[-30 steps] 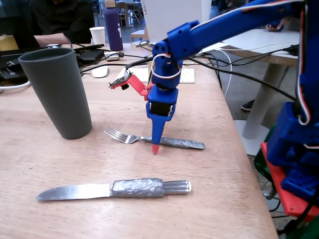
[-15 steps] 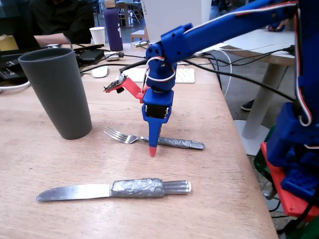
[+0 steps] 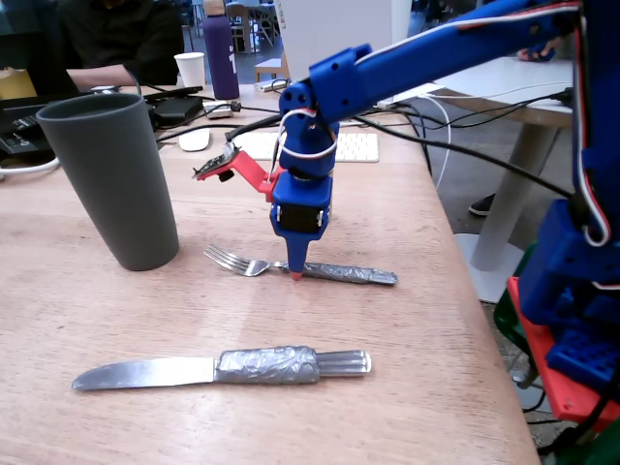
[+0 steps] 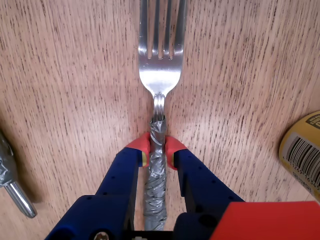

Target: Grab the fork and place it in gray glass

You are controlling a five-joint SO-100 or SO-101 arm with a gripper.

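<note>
A pale wood-grain table fills the fixed view, with an office behind it — a white keyboard, a white paper cup, a purple bottle and a seated person at the far edge.

The fork lies flat on the table just right of the gray glass, not touching it. It is silver metal with four tines, a narrow ribbed neck, and a handle wrapped in crinkled gray tape. In the fixed view its long axis runs left to right, tines toward the glass and handle end to the right; in the wrist view it runs straight up the picture, tines at the top.

The gripper stands nearly vertical over the fork, its red-tipped jaws closed against either side of the taped handle just behind the neck, tips at the table.

Nearer the camera lies a tape-wrapped knife, roughly parallel to the fork, blade pointing left.

At the right edge of the wrist view a gold can shows a barcode label — its digits too small to read.
</note>
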